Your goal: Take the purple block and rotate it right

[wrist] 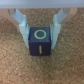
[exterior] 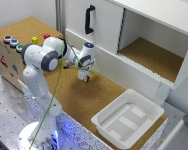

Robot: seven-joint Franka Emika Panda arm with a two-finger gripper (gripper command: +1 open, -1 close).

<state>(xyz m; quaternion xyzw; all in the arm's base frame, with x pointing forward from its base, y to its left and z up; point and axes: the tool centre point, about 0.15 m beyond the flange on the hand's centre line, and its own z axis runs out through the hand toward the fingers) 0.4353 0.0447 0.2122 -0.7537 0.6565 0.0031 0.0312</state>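
Note:
The purple block (wrist: 40,41), marked with a yellow ring and a yellow bar, is held above the cork table top (wrist: 15,65). My gripper (wrist: 40,35) is closed on it. One finger (wrist: 22,27) stands on each side of the block, pressed against its faces. In the exterior view the gripper (exterior: 85,76) hangs just above the cork surface in front of the cabinet, and the block shows small and dark between the fingertips.
A white bin (exterior: 126,120) sits on the table at the exterior view's right. Behind the gripper stand a cabinet with a black door handle (exterior: 89,19) and an open shelf (exterior: 154,57). A box with coloured buttons (exterior: 16,42) is at the exterior view's left.

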